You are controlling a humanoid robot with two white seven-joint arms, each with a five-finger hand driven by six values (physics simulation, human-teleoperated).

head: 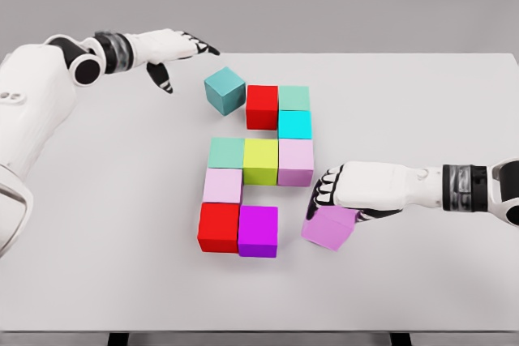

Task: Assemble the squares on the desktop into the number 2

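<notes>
Your right hand (336, 196) is curled down over the lilac block (328, 228), which sits tilted just right of the purple block (259, 232), apart from it. That spot would finish the bottom bar of the 2, so the grip looks meant to slide it in. Your left hand (170, 50) hovers with relaxed fingers, holding nothing, near the skewed teal block (225, 91) on the worktop (422, 95).

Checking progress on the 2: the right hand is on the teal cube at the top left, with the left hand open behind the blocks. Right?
Not quite: in the head view the right hand is on the violet cube at the lower right. The teal cube sits untouched; the left hand is open behind the blocks.
</notes>
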